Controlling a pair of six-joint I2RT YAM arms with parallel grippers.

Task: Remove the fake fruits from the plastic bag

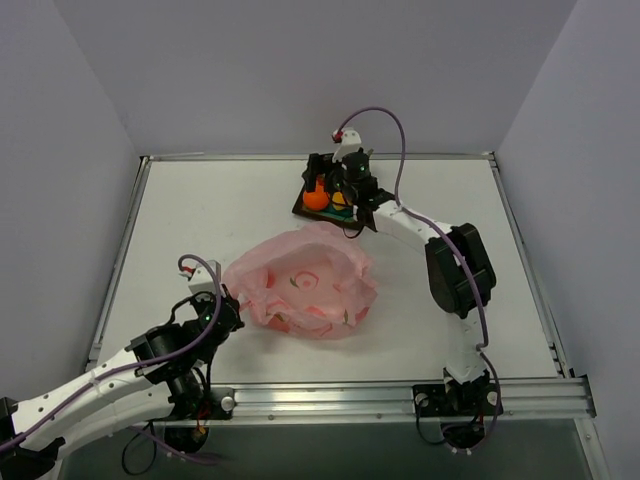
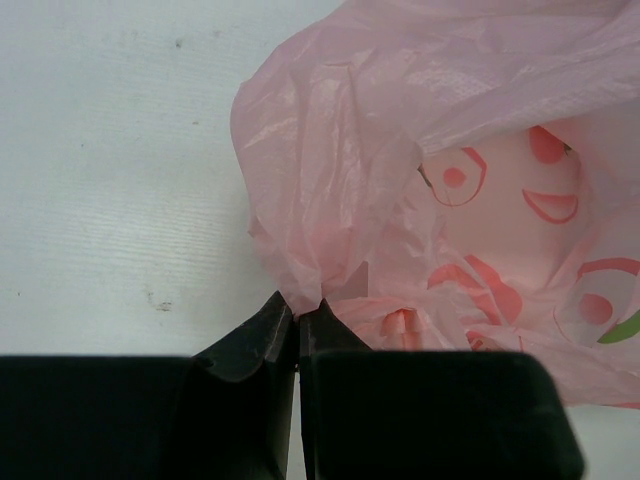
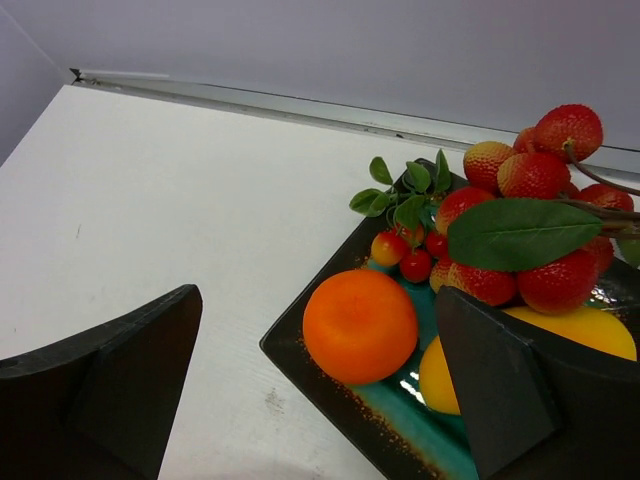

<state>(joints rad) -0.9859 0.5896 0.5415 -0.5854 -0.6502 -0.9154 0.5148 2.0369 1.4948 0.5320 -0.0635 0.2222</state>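
Note:
The pink plastic bag [image 1: 305, 282] lies crumpled in the middle of the table, its opening facing up. My left gripper [image 1: 228, 310] is shut on the bag's near left edge [image 2: 310, 270]. The round orange [image 3: 360, 325], the yellow mango [image 3: 560, 345] and the red fruits with green leaves [image 3: 520, 210] lie on the teal plate [image 3: 420, 420] at the back of the table. My right gripper [image 1: 338, 188] is open above the plate's corner, one finger [image 3: 100, 380] over the bare table, the other [image 3: 520, 390] over the mango; it holds nothing.
The plate [image 1: 300, 207] sits just behind the bag. White walls enclose the table on three sides, and a metal rail [image 1: 350, 400] runs along the near edge.

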